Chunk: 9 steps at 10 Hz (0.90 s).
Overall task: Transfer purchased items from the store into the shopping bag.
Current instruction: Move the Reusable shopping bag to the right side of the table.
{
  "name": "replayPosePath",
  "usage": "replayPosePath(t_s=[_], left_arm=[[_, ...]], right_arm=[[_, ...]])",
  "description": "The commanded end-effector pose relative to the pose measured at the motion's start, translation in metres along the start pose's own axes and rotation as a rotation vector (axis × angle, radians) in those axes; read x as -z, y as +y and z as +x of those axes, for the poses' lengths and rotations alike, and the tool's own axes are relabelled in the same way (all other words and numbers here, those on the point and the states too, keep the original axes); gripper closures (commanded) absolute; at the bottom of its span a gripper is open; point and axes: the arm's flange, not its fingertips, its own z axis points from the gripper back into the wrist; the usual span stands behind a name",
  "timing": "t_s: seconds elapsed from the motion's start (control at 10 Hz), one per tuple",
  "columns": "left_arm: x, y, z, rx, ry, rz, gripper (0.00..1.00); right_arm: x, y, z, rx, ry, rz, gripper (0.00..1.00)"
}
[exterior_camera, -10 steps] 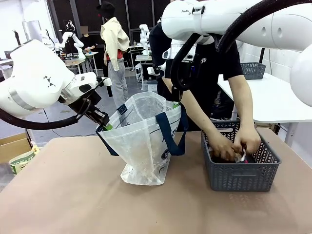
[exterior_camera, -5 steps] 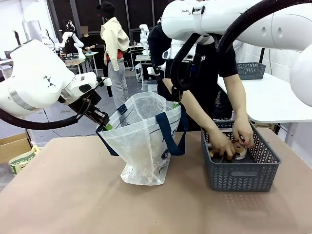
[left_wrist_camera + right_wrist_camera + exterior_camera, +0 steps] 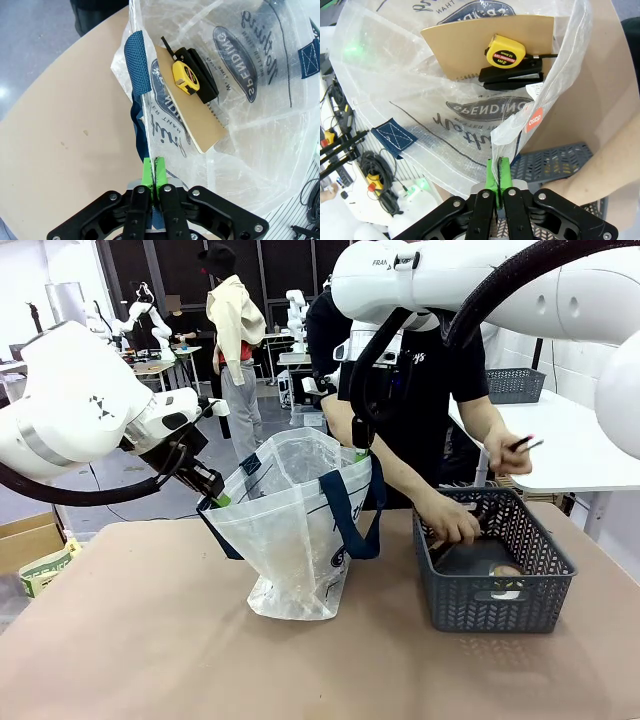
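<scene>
The translucent white shopping bag [image 3: 295,525] with navy straps stands open mid-table. My left gripper [image 3: 215,498] is shut on its left rim [image 3: 145,125], and my right gripper [image 3: 360,452] is shut on its far rim [image 3: 520,130]. At the bag's bottom lie a tan flat pack [image 3: 192,120], a yellow tape measure [image 3: 184,78] and a black item [image 3: 202,75]; the right wrist view shows the tape measure [image 3: 502,52] too. The dark grey basket [image 3: 495,595] sits to the right with a tan item [image 3: 505,570] inside. One hand of the person [image 3: 455,525] is in the basket; the other hand [image 3: 505,450] is raised with a thin dark item.
The brown table [image 3: 150,640] has free room left of and in front of the bag. A cardboard box [image 3: 35,550] sits on the floor at the left. A white table [image 3: 570,440] with another grey basket [image 3: 520,385] stands behind on the right.
The person's hand has come up out of the basket with a thin item; the other hand stays inside. Both arms and the bag have not moved.
</scene>
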Motion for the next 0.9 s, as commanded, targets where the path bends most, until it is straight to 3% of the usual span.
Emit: replayPosePath(t_s=[0.0, 0.8], left_arm=[[-0.0004, 0.0006, 0.0001, -0.009, -0.005, 0.004, 1.0], [-0.0004, 0.0006, 0.0001, -0.009, -0.005, 0.004, 1.0]], right_arm=[[0.0001, 0.0, -0.0001, 0.0, 0.001, 0.0, 1.0], [0.0001, 0.0, -0.0001, 0.0, 0.001, 0.0, 1.0]])
